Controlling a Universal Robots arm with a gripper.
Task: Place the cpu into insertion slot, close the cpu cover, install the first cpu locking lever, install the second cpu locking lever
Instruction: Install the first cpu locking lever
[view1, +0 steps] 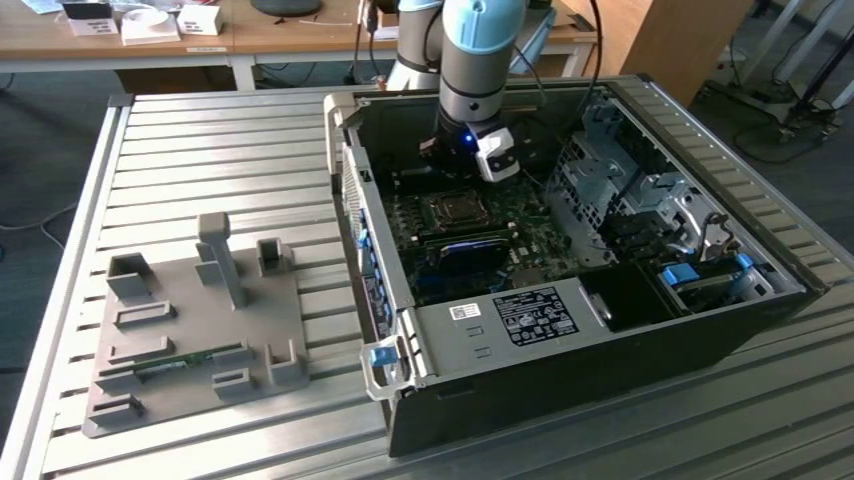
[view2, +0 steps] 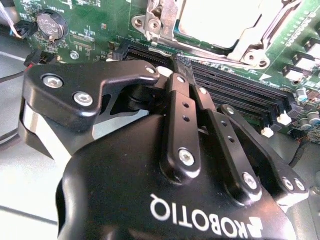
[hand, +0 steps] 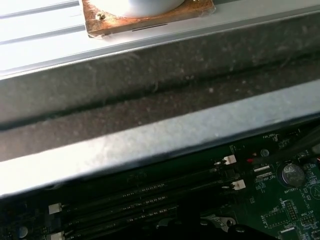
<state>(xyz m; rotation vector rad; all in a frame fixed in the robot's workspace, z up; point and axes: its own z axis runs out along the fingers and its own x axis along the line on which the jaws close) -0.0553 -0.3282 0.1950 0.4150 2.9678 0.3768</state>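
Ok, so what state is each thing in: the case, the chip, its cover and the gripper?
computer case: open, lying on its side.
cpu: seated in its socket.
cpu cover: down over the cpu.
gripper: shut, beside the socket, nothing visible in it.

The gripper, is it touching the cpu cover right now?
Apart. In the second wrist view the gripper has memory slots showing between its tips and the cpu cover.

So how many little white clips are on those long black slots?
4 in the first wrist view: two white clips near the round battery, two at the slots' opposite ends. More may be hidden.
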